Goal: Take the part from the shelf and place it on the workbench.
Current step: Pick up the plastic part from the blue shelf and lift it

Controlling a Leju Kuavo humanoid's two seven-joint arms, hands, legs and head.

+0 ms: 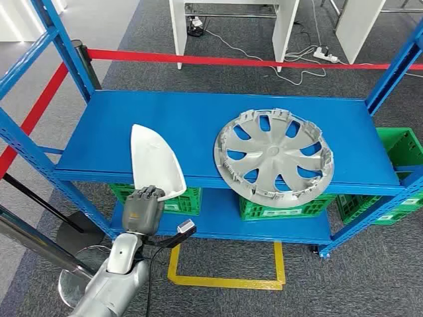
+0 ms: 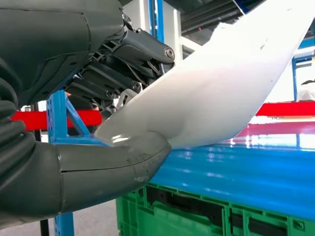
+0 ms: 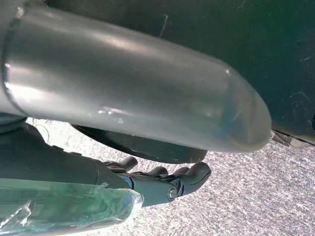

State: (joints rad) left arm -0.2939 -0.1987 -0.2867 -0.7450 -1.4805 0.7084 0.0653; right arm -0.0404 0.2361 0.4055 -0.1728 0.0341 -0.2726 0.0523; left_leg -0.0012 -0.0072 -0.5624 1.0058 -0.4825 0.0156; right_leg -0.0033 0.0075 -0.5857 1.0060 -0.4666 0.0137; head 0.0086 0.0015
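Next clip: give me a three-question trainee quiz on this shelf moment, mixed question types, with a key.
1. True or false: the left hand grips the white part at its near end.
2. Which object lies untouched on the blue shelf? A) silver wheel cover B) cardboard box C) red bucket
3. Fill in: the crates under the top shelf are ____.

Key: 1 true; 2 A; 3 green.

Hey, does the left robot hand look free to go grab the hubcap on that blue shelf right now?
Probably not: the left robot hand grips the white part at the shelf's front edge. The hubcap lies apart, farther right.
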